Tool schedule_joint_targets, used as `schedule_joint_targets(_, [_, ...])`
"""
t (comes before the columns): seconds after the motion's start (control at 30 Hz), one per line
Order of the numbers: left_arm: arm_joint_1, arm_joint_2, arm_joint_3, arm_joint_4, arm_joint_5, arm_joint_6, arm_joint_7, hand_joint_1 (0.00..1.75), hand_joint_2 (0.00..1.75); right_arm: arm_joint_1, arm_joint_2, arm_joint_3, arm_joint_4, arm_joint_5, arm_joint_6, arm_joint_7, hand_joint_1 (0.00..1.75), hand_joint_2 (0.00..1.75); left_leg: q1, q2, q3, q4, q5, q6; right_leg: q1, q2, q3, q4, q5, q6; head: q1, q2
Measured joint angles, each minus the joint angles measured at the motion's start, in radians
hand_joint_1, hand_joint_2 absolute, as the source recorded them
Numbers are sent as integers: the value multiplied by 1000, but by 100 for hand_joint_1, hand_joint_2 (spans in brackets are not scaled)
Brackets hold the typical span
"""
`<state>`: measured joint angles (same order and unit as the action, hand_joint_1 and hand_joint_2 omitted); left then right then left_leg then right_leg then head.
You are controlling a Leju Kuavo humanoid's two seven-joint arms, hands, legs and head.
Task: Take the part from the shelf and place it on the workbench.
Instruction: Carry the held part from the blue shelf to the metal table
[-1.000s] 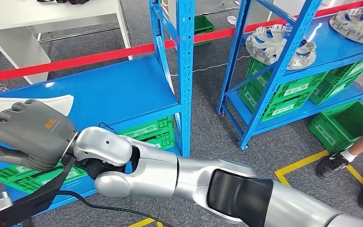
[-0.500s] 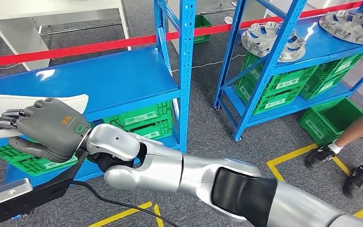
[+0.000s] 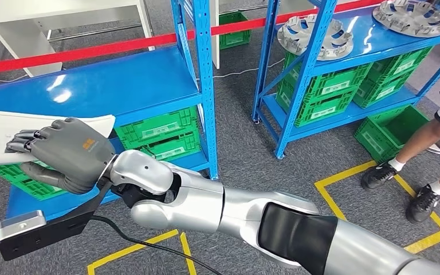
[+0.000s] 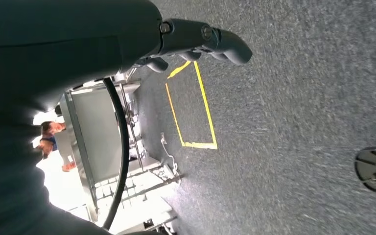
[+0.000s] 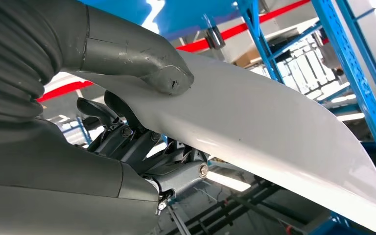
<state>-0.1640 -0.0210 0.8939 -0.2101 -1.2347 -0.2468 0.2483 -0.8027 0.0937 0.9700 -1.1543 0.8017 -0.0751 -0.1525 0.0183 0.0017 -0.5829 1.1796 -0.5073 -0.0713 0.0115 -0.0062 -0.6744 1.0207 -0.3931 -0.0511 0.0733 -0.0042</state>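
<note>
White curved panel part (image 3: 11,134) gripped in right hand (image 3: 63,153), fingers (image 5: 142,61) on one face, thumb (image 5: 103,110) beneath, held just off the blue shelf (image 3: 109,86) front edge. Left hand (image 4: 196,41) hanging over grey floor, fingers curled, holding nothing.

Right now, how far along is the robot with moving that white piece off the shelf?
Done: the right hand grips the white part, fingers above and thumb beneath. In hand: the part hangs at the blue shelf's front edge. The left hand holds nothing, over the floor. Left: carrying the part to the workbench and setting it down.
</note>
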Motion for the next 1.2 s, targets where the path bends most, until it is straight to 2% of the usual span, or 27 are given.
schedule_joint_targets(0.07, [-5,1,0,-1,0,0,0,0,175,-1,0,-2,-4,1,0,6,175,175,-6,-2,90,-133,-31,14,1,-1,-16,4,21,10,3,0])
schedule_joint_targets(0.1, [-7,1,-1,-2,-1,0,0,0,175,-2,0,-2,-6,2,0,7,175,175,-10,-4,108,-170,-46,23,0,-3,-19,2,32,16,3,0])
schedule_joint_targets(0.17, [-7,2,-1,-2,-2,0,0,0,175,-1,-3,-3,-7,3,0,10,175,175,-13,-2,95,-184,-30,45,-3,-3,-23,-6,51,29,1,0])
schedule_joint_targets(0.2, [-6,3,-1,-2,-2,0,1,0,175,0,-6,-3,-6,3,1,11,175,175,-13,0,86,-184,-18,55,-5,-1,-30,0,39,35,-2,0])
schedule_joint_targets(0.23, [-6,3,-1,-2,-3,0,2,0,175,0,-9,-3,-6,3,1,13,175,175,-11,2,74,-185,-3,63,-6,1,-42,24,5,41,-3,0])
schedule_joint_targets(0.27, [-6,4,-1,-2,-3,0,2,0,175,1,-12,-3,-6,3,2,13,175,175,-10,5,58,-185,12,69,-9,3,-57,70,-49,45,-4,0])
schedule_joint_targets(0.33, [-6,5,-1,-2,-5,0,2,0,175,1,-14,-3,-6,3,2,15,175,175,-10,5,21,-182,42,73,-10,4,-86,207,-157,52,-2,0])
schedule_joint_targets(0.37, [-6,5,-1,-2,-6,0,1,0,175,2,-14,-3,-6,4,3,16,175,175,-11,5,1,-180,56,72,-11,4,-91,268,-178,53,-2,0])
schedule_joint_targets(0.4, [-6,5,-2,-2,-7,0,0,0,175,2,-15,-3,-6,4,4,18,175,175,-11,5,-18,-178,69,71,-10,4,-83,304,-173,52,-2,0])
schedule_joint_targets(0.43, [-6,4,-2,-2,-8,0,-1,0,175,3,-16,-3,-6,4,6,20,175,175,-10,5,-37,-174,81,69,-10,4,-59,302,-149,51,-2,0])
schedule_joint_targets(0.47, [-6,4,-2,-2,-9,0,-2,0,175,2,-17,-3,-7,5,7,22,175,175,-10,5,-54,-170,93,67,-10,4,-16,266,-124,48,-2,0])
schedule_joint_targets(0.5, [-7,4,-3,-2,-9,0,-2,0,175,1,-18,-3,-8,5,8,23,175,175,-10,5,-69,-165,103,64,-9,4,43,200,-117,44,-2,0])
schedule_joint_targets(0.57, [-8,2,-3,-2,-11,0,-3,0,175,-1,-18,-4,-15,6,10,24,175,175,-11,5,-87,-158,121,53,-5,5,148,56,-144,35,0,0])
schedule_joint_targets(0.6, [-8,2,-3,-2,-11,0,-3,0,175,-3,-18,-4,-19,6,10,24,175,175,-10,5,-90,-158,130,47,-2,6,174,13,-161,30,2,0])
schedule_joint_targets(0.67, [-8,2,-3,-2,-12,0,-3,0,175,-4,-18,-4,-21,6,10,24,175,175,-6,5,-93,-164,148,32,1,6,171,-4,-152,18,5,0])
schedule_joint_targets(0.7, [-8,2,-3,-2,-12,0,-3,0,175,-4,-18,-4,-21,7,11,24,175,175,-4,4,-99,-160,141,26,1,4,163,-7,-140,9,5,0])
schedule_joint_targets(0.73, [-7,3,-3,-1,-12,0,-3,0,175,-4,-17,-4,-22,7,12,25,175,175,-3,3,-109,-142,115,21,-1,3,152,-10,-126,1,4,0])
schedule_joint_targets(0.83, [-6,5,-3,0,-12,0,-3,0,175,-4,-17,-3,-24,7,17,25,175,175,-1,1,-149,17,-28,10,-3,1,111,-11,-87,-10,2,0])
schedule_joint_targets(0.87, [-7,5,-3,0,-12,0,-3,0,175,-4,-17,-3,-24,8,19,25,175,175,-1,1,-156,77,-52,7,-2,0,94,-11,-74,-9,1,0])
schedule_joint_targets(0.9, [-7,6,-3,0,-12,0,-3,0,175,-4,-17,-2,-24,8,21,25,175,175,-1,1,-152,117,-51,5,-2,0,77,-10,-61,-8,1,0])
schedule_joint_targets(0.93, [-7,6,-3,0,-12,0,-2,0,175,-4,-17,-1,-24,8,23,25,175,175,-1,1,-134,127,-31,5,-2,-1,60,-8,-47,-6,2,0])
schedule_joint_targets(0.97, [-7,6,-3,-1,-12,0,-2,0,175,-4,-16,0,-24,8,24,25,175,175,0,1,-99,101,-3,5,-2,-1,43,-7,-34,-3,2,0])
schedule_joint_targets(1.0, [-8,6,-3,-1,-12,0,-1,0,175,-5,-16,0,-24,7,25,25,175,175,1,1,-48,45,10,7,-2,-2,29,-4,-23,1,2,0])
schedule_joint_targets(1.07, [-10,6,-3,-2,-11,0,-1,0,175,-8,-14,0,-25,6,27,25,175,175,-3,0,59,-100,-10,16,0,-3,7,0,-2,10,4,0])
schedule_joint_targets(1.1, [-11,6,-3,-2,-11,0,-1,0,175,-9,-13,1,-25,6,27,25,175,175,-6,-1,87,-149,-26,23,1,-3,2,0,9,15,6,0])
schedule_joint_targets(1.13, [-11,6,-3,-2,-10,0,-2,0,175,-10,-13,1,-26,5,28,25,175,175,-11,-2,95,-174,-33,32,0,-4,-2,-2,20,21,10,0])
schedule_joint_targets(1.2, [-8,6,-3,-2,-9,0,-5,0,175,-9,-15,2,-26,4,30,25,175,175,-11,0,79,-179,-19,51,-2,-3,-11,-3,30,32,13,0])
